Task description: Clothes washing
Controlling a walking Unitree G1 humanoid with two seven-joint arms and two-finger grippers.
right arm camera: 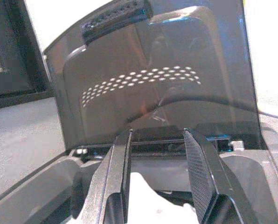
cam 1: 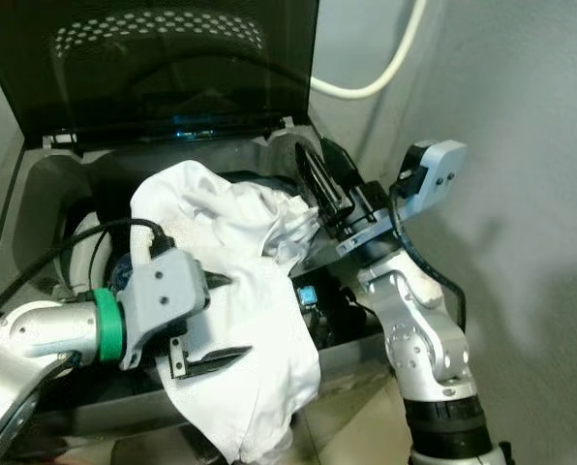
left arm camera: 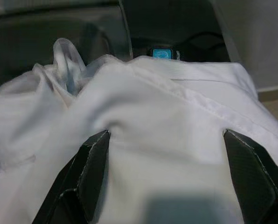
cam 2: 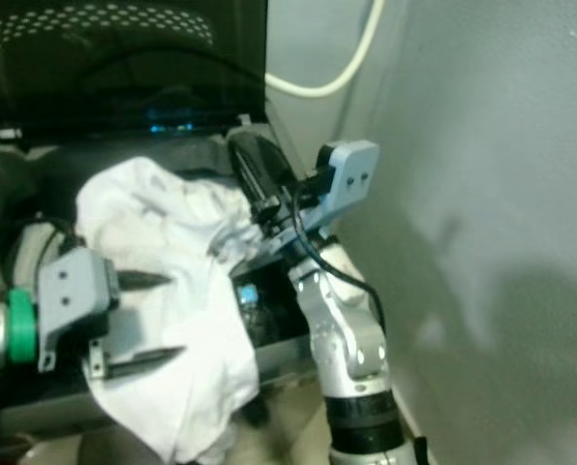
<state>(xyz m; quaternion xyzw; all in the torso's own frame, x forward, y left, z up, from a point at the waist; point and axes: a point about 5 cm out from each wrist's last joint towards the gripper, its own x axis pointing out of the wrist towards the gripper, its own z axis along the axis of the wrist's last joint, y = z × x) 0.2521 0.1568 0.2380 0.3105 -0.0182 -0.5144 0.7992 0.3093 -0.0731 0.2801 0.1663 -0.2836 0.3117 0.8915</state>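
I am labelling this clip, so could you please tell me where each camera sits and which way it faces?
Left eye: head, looking down at open washer, white garment; both arms show.
Right eye: same scene, shifted sideways.
Left wrist: along open left gripper onto garment.
Right wrist: along open right gripper toward raised lid.
All views share the garment.

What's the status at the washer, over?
Left hand open against white garment. Right hand open at its far edge. Garment draped over washer rim, lid up. Nothing blocking.

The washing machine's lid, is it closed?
No, the dark lid stands raised behind the tub, with a white garment draped over the machine's open top.
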